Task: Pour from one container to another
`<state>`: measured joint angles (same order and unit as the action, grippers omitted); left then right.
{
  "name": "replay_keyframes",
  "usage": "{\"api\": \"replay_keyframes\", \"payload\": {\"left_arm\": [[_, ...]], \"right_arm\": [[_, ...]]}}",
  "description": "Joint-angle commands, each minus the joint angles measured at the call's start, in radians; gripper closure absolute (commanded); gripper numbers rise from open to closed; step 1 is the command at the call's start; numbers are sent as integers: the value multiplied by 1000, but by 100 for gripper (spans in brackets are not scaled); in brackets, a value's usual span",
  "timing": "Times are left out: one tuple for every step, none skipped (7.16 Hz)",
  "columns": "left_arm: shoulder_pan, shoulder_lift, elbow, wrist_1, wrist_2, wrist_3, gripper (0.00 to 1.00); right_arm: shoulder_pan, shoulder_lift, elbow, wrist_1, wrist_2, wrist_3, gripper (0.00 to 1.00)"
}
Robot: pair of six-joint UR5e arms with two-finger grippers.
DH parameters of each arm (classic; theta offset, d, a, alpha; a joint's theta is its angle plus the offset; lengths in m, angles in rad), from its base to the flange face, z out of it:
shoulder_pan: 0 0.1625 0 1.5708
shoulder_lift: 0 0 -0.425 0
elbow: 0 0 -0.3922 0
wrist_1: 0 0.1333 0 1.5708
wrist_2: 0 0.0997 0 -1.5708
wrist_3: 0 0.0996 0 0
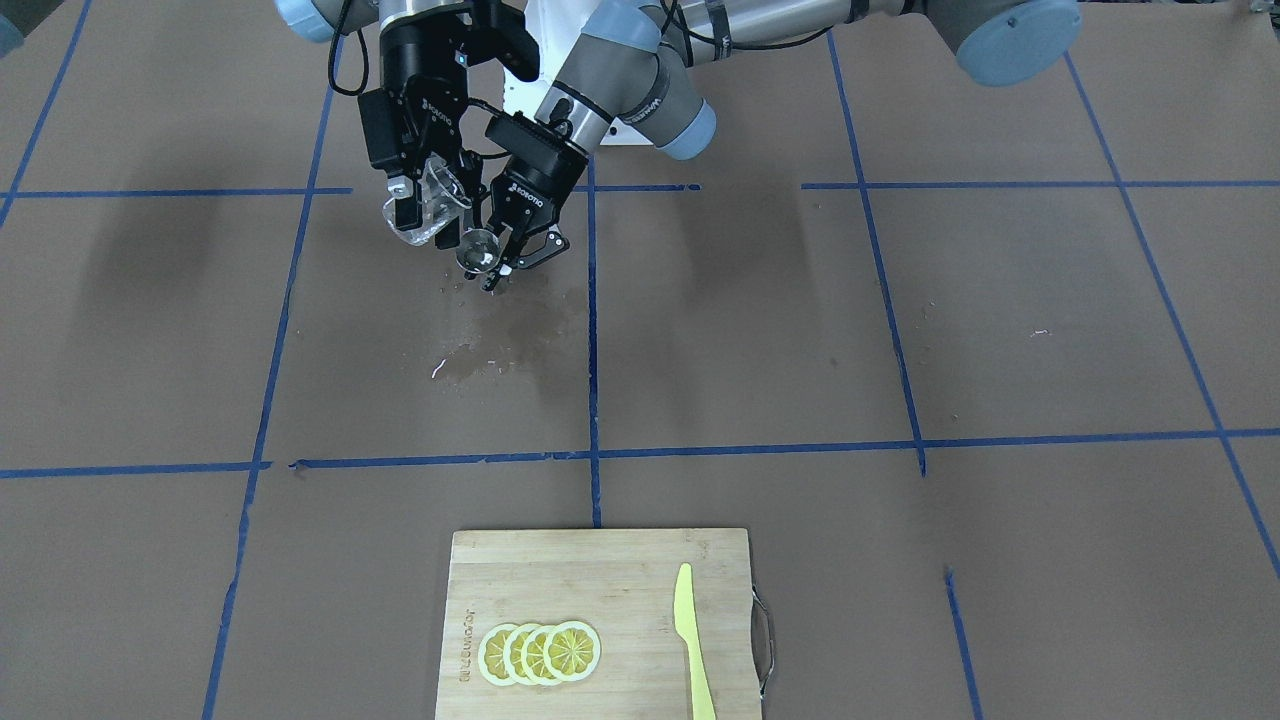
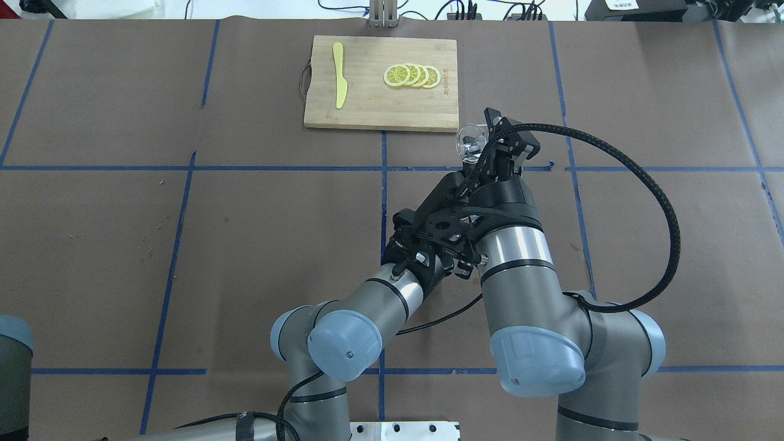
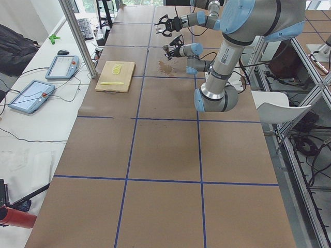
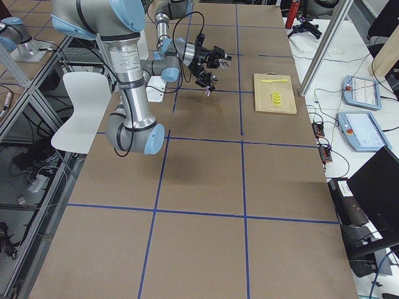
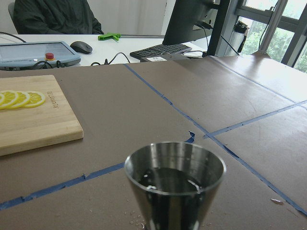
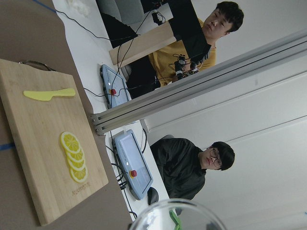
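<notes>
Glass cup (image 1: 440,195) and jigger (image 1: 479,250) both hang in the air close in front of the robot's base, just beside each other and above the worktop (image 1: 900,330). The right claw (image 1: 425,215) is closed on the cup's sides. The left claw (image 1: 500,262) is closed on the jigger below its upper cone.

The cup is tipped well off upright, its long axis slanting toward the jigger, which lies just to the cup's left on the robot's own reckoning. The jigger stands upright with its mouth open to the ceiling. The left wrist view shows liquid and droplets inside that upper cone.

Whether the cup's lip sits squarely over the jigger's mouth I cannot tell; in the front view it looks to be at the rim's edge rather than over the centre. That offset is what the pour depends on, and the right arm, carrying the cup, is the one placed to correct it. How much liquid is left in the cup is unclear.

On the paper beneath and a little beyond the two vessels is a dark wet patch (image 1: 520,330), so spilling looks like a real risk.

Well apart, at the far edge of the worktop, a cutting board (image 1: 600,570) holds lemon slices (image 1: 540,652) and a yellow knife (image 1: 690,640).
</notes>
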<state>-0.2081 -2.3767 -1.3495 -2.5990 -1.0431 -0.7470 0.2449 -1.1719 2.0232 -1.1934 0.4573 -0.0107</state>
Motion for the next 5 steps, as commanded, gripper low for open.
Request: {"api": "replay_keyframes", "payload": {"left_arm": [[-1, 7, -8, -1, 1, -2, 100], [-1, 8, -14, -1, 2, -2, 100], [-1, 8, -14, -1, 3, -2, 100], [-2, 10, -23, -1, 8, -5, 100], [-2, 27, -37, -3, 12, -11, 100]], "right_arm": [[17, 0, 11, 0, 0, 99, 100], [33, -3, 14, 2, -2, 126, 100], [54, -15, 31, 0, -2, 159, 100], [68, -17, 32, 0, -2, 240, 100], [73, -26, 32, 0, -2, 370, 100]]}}
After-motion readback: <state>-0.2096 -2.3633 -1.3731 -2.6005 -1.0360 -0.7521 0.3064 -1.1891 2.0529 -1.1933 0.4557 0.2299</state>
